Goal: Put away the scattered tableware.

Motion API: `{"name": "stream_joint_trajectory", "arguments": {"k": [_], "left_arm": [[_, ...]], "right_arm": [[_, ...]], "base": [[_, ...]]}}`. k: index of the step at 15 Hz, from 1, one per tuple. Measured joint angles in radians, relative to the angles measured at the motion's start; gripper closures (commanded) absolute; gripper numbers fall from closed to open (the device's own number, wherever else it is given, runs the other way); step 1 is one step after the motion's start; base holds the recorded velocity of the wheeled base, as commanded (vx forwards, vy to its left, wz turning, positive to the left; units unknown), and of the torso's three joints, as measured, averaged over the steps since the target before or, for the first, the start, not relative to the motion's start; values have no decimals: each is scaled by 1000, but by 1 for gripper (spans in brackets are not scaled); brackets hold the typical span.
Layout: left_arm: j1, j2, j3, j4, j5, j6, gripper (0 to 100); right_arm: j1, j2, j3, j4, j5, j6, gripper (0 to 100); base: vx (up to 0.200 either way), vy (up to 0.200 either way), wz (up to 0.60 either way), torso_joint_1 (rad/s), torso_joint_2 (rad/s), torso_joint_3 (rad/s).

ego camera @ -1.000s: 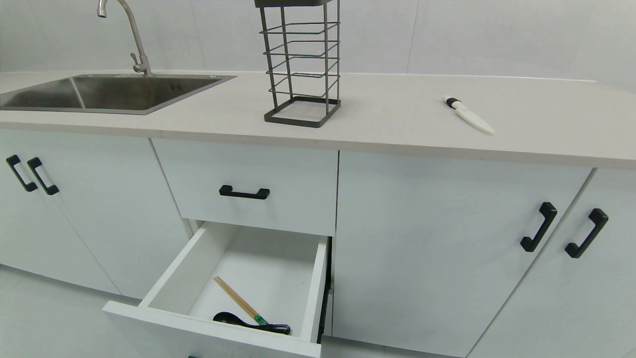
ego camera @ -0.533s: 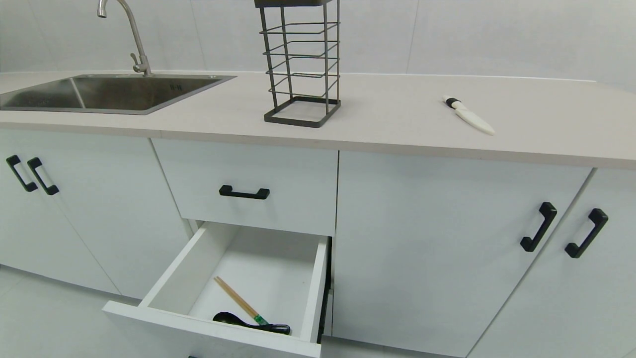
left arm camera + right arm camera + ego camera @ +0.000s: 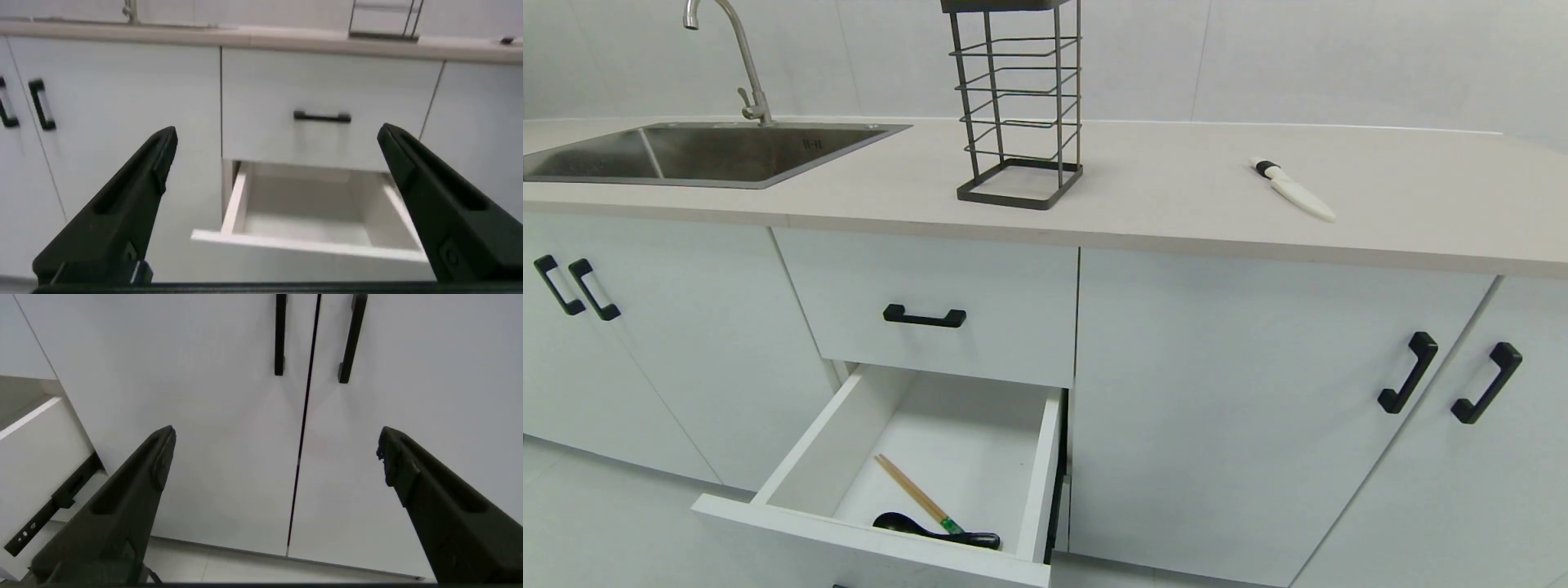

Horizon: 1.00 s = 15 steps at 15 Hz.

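The left gripper (image 3: 278,139) has its two black fingers spread wide apart, with nothing between them and nothing touching them. It hangs in front of the lower cabinets, facing the open drawer. The right gripper (image 3: 276,437) is spread just as wide and is likewise empty. It faces a pair of white cabinet doors (image 3: 245,457) whose two black bar handles (image 3: 279,335) flank the door seam.

Nearest on the cabinet front, the white lower drawer (image 3: 792,465) is pulled well out. Inside it, toward its front right corner, lie a pair of light wooden chopsticks with a green band (image 3: 915,492) and a black long-handled spoon (image 3: 935,529). The chopsticks lie slanted, and their banded end touches or crosses the spoon's handle. The spoon lies close along the drawer's front wall.

Directly above the open drawer, the white upper drawer (image 3: 1013,327) is closed, with a black bar handle (image 3: 925,316) at its middle. More white doors with black handles stand to either side.

On the pale beige countertop (image 3: 1176,204), a white knife with a black band at its handle (image 3: 1293,189) lies flat toward the right, well apart from everything else. Near the middle stands a tall black wire rack (image 3: 1019,106), upright on its rectangular base. At the far left a stainless steel sink (image 3: 703,151) is set into the counter, with a curved metal faucet (image 3: 731,49) at its back edge against the light tiled wall (image 3: 1339,57).
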<state>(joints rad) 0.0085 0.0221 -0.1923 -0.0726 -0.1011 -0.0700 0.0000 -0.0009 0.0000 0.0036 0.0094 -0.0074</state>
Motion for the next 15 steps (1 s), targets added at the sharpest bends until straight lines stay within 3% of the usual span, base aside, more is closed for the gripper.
{"name": "stream_joint_trajectory", "arguments": {"k": [4, 7, 10, 12, 15], "left_arm": [[-25, 104, -61, 48, -98, -5, 0], [-31, 285, -95, 50, -181, -51, 0], [-37, 529, -103, 51, -223, -70, 0], [-56, 688, -69, 49, -233, -70, 0], [-100, 872, 17, 46, -233, -22, 0]], "right_arm": [[0, 0, 0, 0, 3, 2, 0], [0, 0, 0, 0, 3, 3, 0], [0, 0, 0, 0, 3, 2, 0], [0, 0, 0, 0, 3, 3, 0], [0, 0, 0, 0, 3, 3, 0]], "base": [[0, 0, 0, 0, 0, 0], [0, 0, 0, 0, 0, 0], [0, 0, 0, 0, 0, 0], [0, 0, 0, 0, 0, 0], [0, 0, 0, 0, 0, 0]]}}
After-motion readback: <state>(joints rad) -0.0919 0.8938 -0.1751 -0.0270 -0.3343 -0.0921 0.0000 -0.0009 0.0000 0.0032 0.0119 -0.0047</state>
